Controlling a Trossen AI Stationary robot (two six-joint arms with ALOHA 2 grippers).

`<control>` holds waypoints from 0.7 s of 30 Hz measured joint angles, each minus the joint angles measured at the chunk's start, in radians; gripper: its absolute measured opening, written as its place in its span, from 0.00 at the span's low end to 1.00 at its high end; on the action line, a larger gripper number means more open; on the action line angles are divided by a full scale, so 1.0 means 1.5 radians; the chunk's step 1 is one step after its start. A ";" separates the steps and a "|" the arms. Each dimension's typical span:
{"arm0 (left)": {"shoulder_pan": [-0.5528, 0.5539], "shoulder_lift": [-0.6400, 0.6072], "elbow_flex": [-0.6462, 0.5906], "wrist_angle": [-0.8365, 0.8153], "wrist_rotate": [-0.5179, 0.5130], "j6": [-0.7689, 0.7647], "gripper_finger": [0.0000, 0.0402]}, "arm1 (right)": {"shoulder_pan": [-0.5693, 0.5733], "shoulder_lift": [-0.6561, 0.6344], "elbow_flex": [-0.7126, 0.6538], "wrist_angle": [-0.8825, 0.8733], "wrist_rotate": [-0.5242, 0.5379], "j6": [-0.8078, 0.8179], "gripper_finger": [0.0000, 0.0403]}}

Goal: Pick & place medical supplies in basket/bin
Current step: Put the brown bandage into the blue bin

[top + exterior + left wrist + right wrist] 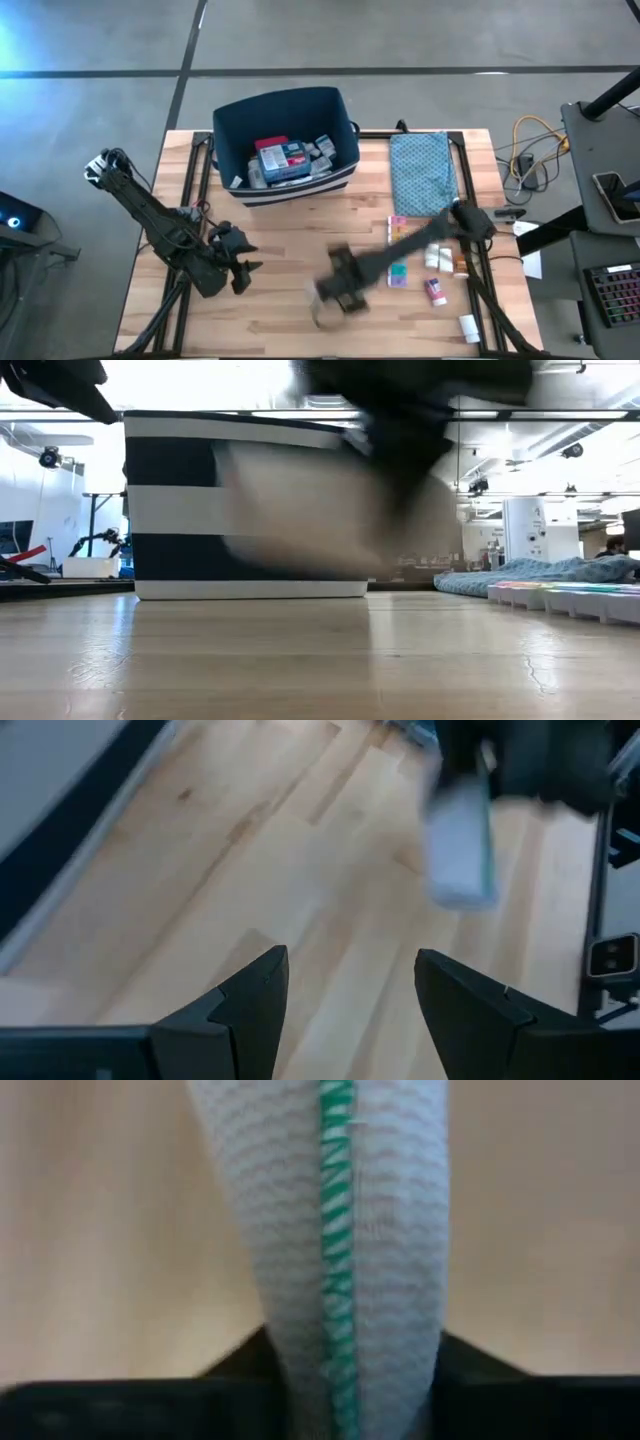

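My right gripper is over the middle of the table toward the near edge, shut on a pale bandage roll with a green stitched line. The roll shows blurred in the low view and in the left wrist view. The navy bin stands at the far edge and holds a blue-red box and other packets. On the right lie the rainbow pill organizer, white bottles and a tube. My left gripper is open at the table's left, over bare wood. My right gripper pinches the bandage roll between its two fingers, one on each side of the roll's near end. The roll runs out forward along the fingers, its green seam facing the camera. In the low view the roll hangs clear of the table.
A teal patterned cloth lies right of the bin at the far edge. A small pink item sits among the supplies on the right. Bare wood lies between the bin and both grippers. Cables and equipment stand beyond the right edge.
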 joint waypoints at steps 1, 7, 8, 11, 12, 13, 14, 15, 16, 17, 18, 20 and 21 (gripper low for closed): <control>0.000 -0.011 0.000 -0.010 -0.001 0.000 0.49 | -0.023 -0.021 0.032 -0.014 0.042 -0.019 0.17; 0.000 -0.079 0.000 -0.023 -0.037 0.004 0.49 | -0.155 -0.136 0.269 0.039 0.174 -0.114 0.22; 0.000 -0.086 0.000 -0.023 -0.052 0.004 0.49 | -0.183 -0.137 0.301 0.053 0.174 -0.104 0.27; -0.001 -0.104 0.000 -0.023 -0.096 0.005 0.49 | -0.283 -0.113 0.373 0.039 0.167 -0.021 0.39; 0.000 -0.108 0.000 -0.023 -0.104 0.005 0.49 | -0.319 -0.098 0.390 0.035 0.140 0.013 0.41; 0.000 -0.109 0.000 -0.023 -0.110 0.006 0.49 | -0.354 -0.080 0.403 0.029 0.106 0.041 0.43; 0.000 -0.111 0.000 -0.023 -0.110 0.006 0.49 | -0.385 -0.064 0.416 0.029 0.068 0.064 0.44; 0.000 -0.111 0.000 -0.023 -0.110 0.006 0.49 | -0.411 -0.047 0.425 0.031 0.030 0.087 0.45; 0.000 -0.110 0.000 -0.023 -0.110 0.005 0.49 | -0.433 -0.033 0.430 0.033 -0.011 0.117 0.47; 0.000 -0.110 0.000 -0.023 -0.110 0.005 0.49 | -0.451 -0.024 0.430 0.038 -0.062 0.152 0.48; 0.000 -0.109 0.000 -0.023 -0.110 0.006 0.49 | -0.468 -0.020 0.425 0.041 -0.121 0.185 0.50; -0.001 -0.109 -0.001 -0.023 -0.109 0.005 0.49 | -0.491 -0.013 0.425 0.033 -0.232 0.234 0.54; -0.001 -0.109 -0.001 -0.023 -0.109 0.005 0.49 | -0.497 -0.013 0.425 0.024 -0.264 0.250 0.56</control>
